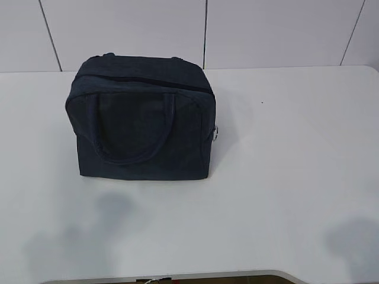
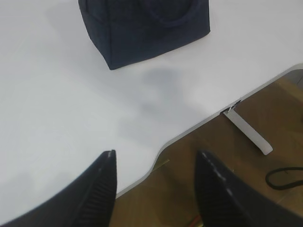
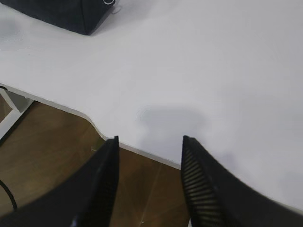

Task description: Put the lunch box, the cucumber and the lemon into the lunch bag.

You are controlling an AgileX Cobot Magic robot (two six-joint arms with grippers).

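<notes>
Exterior view: one lunch bag (image 1: 142, 118), upright on the white table (image 1: 284, 177), left of centre and toward the far edge, zipper (image 1: 160, 81) drawn across the top, near handle lying flat against the front panel. Wide bare tabletop to the right and in front; curved near edge low in frame. Left gripper (image 2: 156, 163) — jaws parted, holding nothing, poised above the near table edge, bag well ahead. Right gripper (image 3: 149, 142) — jaws likewise apart and empty, hanging over the table rim with brown floor (image 3: 42, 142) below, bag corner and metal ring pull (image 3: 109, 2) far off at upper left. Count: one bag, two grippers.
</notes>
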